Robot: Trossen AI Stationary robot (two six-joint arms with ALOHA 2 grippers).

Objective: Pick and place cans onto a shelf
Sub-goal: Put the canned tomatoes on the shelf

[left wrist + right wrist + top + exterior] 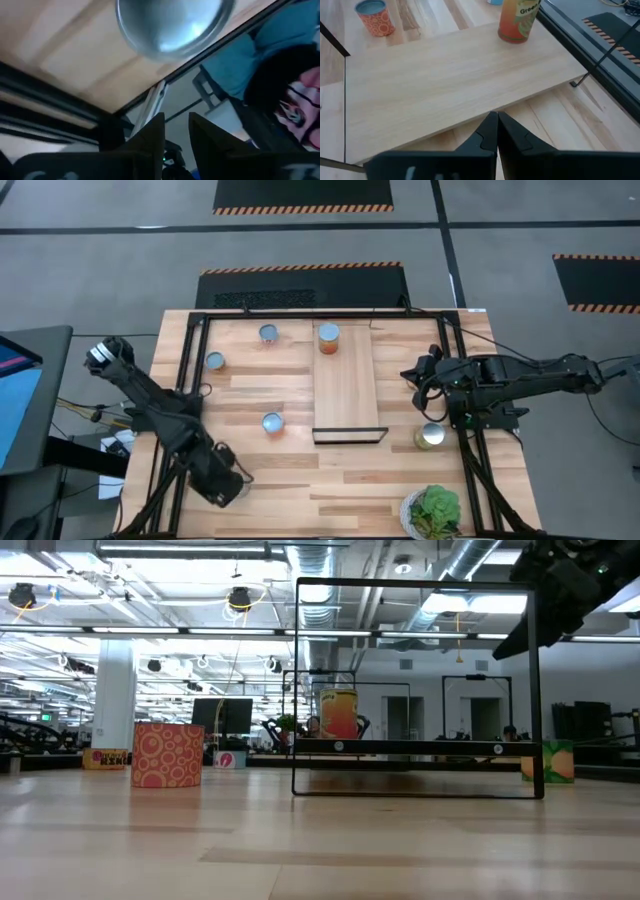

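The pale-wood shelf (pixel 345 385) is raised above the table's middle, its black bracket (pixel 350 435) at the near end. An orange can (pixel 329 338) stands upright on the shelf's far end and also shows in the right wrist view (pixel 520 20). Three silver-topped cans (pixel 268 333) (pixel 215 361) (pixel 272 422) stand on the table left of the shelf. A green can (pixel 430 436) stands to the shelf's right. My right gripper (pixel 415 375) hovers shut and empty right of the shelf (pixel 496 122). My left gripper (pixel 228 483) is at the near left, slightly open and empty (pixel 176 122).
A leafy plant (pixel 432 510) stands at the table's near right edge. A black metal frame (pixel 195 380) runs around the work area. The low view shows an orange-patterned can (pixel 167 753) on the left and the frame's upright (pixel 536 690) on the right.
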